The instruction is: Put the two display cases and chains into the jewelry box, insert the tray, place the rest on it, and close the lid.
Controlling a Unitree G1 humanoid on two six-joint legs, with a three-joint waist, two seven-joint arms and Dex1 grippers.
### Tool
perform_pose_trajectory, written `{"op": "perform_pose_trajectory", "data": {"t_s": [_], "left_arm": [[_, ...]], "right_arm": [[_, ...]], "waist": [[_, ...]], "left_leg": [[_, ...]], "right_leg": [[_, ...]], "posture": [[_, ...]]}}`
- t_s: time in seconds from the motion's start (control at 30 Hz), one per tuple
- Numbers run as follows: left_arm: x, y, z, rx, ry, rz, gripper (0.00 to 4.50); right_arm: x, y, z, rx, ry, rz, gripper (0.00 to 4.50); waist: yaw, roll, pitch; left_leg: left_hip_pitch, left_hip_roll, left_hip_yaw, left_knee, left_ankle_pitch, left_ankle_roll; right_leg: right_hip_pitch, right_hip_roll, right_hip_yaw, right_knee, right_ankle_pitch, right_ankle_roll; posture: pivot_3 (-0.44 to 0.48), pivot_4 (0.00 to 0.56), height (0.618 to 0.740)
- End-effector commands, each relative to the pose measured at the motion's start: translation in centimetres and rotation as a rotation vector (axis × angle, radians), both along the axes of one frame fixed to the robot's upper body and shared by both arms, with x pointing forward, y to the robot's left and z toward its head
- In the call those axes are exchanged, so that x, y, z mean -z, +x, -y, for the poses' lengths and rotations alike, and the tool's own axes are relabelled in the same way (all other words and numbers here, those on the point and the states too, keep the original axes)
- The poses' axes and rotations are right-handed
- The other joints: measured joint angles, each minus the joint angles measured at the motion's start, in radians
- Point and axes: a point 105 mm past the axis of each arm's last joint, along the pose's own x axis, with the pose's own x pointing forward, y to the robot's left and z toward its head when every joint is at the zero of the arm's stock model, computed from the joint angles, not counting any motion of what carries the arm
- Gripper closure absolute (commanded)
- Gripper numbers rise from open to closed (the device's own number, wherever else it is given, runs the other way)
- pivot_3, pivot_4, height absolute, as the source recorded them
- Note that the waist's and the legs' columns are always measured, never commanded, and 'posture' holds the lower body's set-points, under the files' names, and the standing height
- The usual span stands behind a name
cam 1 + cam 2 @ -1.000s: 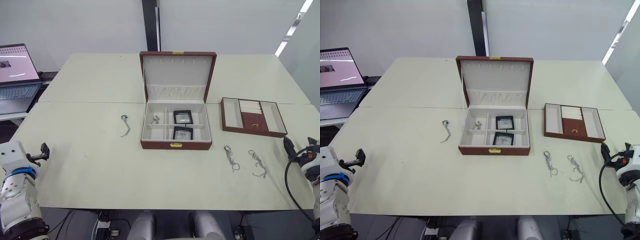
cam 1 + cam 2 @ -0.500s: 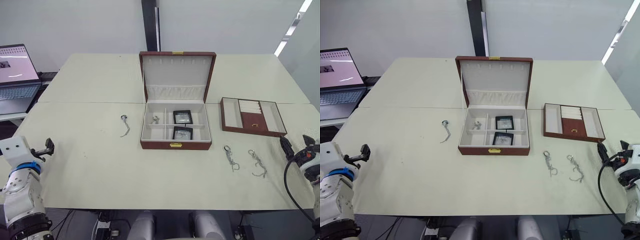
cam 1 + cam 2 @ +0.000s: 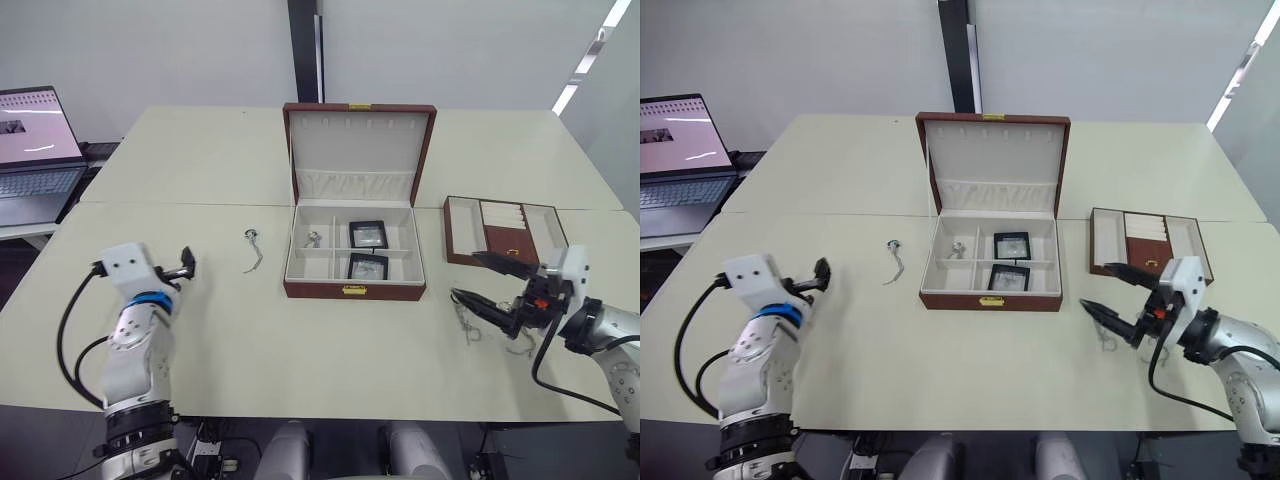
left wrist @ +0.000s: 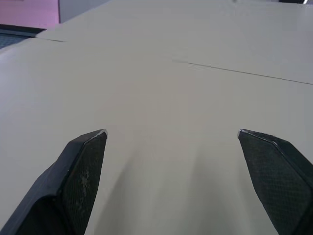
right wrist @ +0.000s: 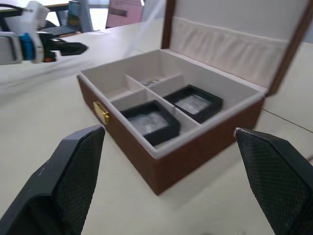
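A pale cream table (image 3: 200,330) stands before a plain grey wall, with a laptop (image 3: 35,150) open on a side desk at the far left. Over the left part of the table the left gripper (image 3: 186,263) hovers just above the bare surface, holding nothing, its two black fingers spread wide in the left wrist view. A little further right, one chain (image 3: 250,249) lies loose on the table, between that gripper and the jewelry box (image 3: 352,290). The box sits in the middle with its lid (image 3: 358,150) standing upright; both black display cases (image 3: 367,233) already lie in its right-hand compartments, one behind the other, and a small silver piece (image 3: 312,239) rests in the rear left compartment. Right of the box, two more chains (image 3: 466,322) lie near the front edge, and behind them the brown tray (image 3: 505,234) waits on the table, apart from the box, with a small gold pull on its middle section. The right gripper (image 3: 485,284) hangs low above these chains, fingers wide apart and empty, pointing toward the box. The step in hand appears to be gathering the remaining chains, the cases being done. The next move seems to call for lowering a gripper onto a thin, limp chain, closing on it cleanly against the flat surface, and carrying it to an open compartment before the tray goes in.
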Motion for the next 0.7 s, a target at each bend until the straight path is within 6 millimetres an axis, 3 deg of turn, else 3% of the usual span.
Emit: {"op": "perform_pose_trajectory", "data": {"t_s": [0.03,0.17,0.27,0.47,0.7], "left_arm": [[-2.3,0.9,2.0,0.022,0.048,0.073,0.06],[-2.3,1.8,5.6,0.074,0.023,0.078,0.06],[-2.3,2.1,7.0,0.087,0.006,0.079,0.06],[-1.8,2.8,8.6,0.080,-0.011,0.035,0.06],[0.4,3.6,9.6,0.098,0.006,-0.092,0.06]], "right_arm": [[-1.7,-0.8,-2.4,-0.093,-0.014,0.060,0.00],[-2.4,-0.8,-3.6,-0.120,-0.024,0.088,0.00],[-2.6,-0.5,-3.6,-0.110,-0.032,0.097,0.00],[-2.7,-0.2,-3.6,-0.096,-0.041,0.103,0.00],[-2.6,-0.2,-3.6,-0.086,-0.048,0.102,0.00]], "waist": [[0.000,0.000,0.000],[0.001,0.000,0.000],[0.002,-0.001,0.000],[0.003,-0.001,0.000],[0.002,-0.001,0.000]], "left_leg": [[0.000,0.000,0.000,0.000,0.000,0.000],[0.000,-0.001,0.000,0.000,0.000,0.000],[0.000,-0.003,0.000,0.000,0.000,0.000],[0.000,-0.003,0.000,0.000,0.000,0.000],[0.000,-0.003,0.000,0.000,0.000,0.000]], "right_leg": [[0.000,0.000,0.000,0.000,0.000,0.000],[0.000,0.000,0.000,-0.001,0.000,0.000],[0.001,0.000,0.000,-0.002,0.000,0.001],[0.001,0.001,0.000,-0.002,0.001,0.001],[0.001,0.001,0.000,-0.003,0.001,0.001]], "posture": [[0.000,0.150,0.740],[0.000,0.150,0.740],[0.000,0.150,0.740],[0.000,0.150,0.740],[0.000,0.150,0.740]]}}
